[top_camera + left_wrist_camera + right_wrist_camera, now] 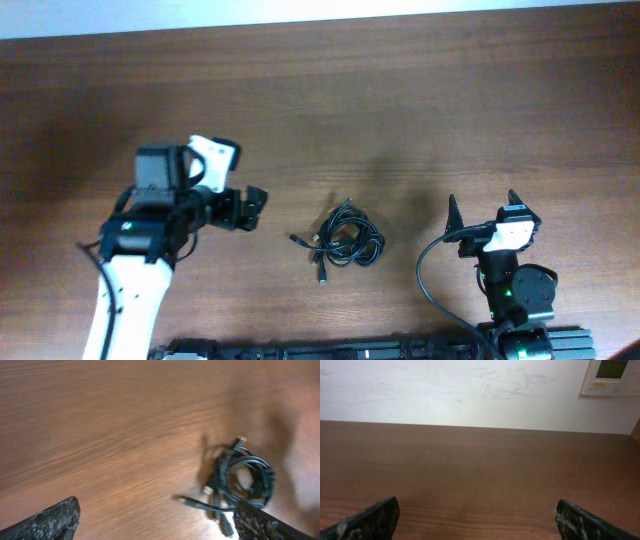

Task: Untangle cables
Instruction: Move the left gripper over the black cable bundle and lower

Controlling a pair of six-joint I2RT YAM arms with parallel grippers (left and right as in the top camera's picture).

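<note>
The cables (pixel 346 240) lie as one tangled bundle of thin black loops on the wooden table (pixel 400 110), near the front middle, with small plugs sticking out to the left. My left gripper (pixel 250 207) is open, pointing right, a short way left of the bundle and not touching it. In the left wrist view the cables (pixel 246 477) lie ahead to the right, close to the right fingertip (pixel 257 522); nothing is between the fingers of the gripper (pixel 157 525). My right gripper (pixel 484 208) stands open to the right of the bundle. The right gripper (pixel 477 522) faces bare table; no cables show there.
A thick black wire (pixel 425 275) curves from the right arm's base. Beyond the table's far edge rises a white wall (pixel 470 390) with a small panel (pixel 610 375) at top right. A dark rail (pixel 350 350) runs along the front edge.
</note>
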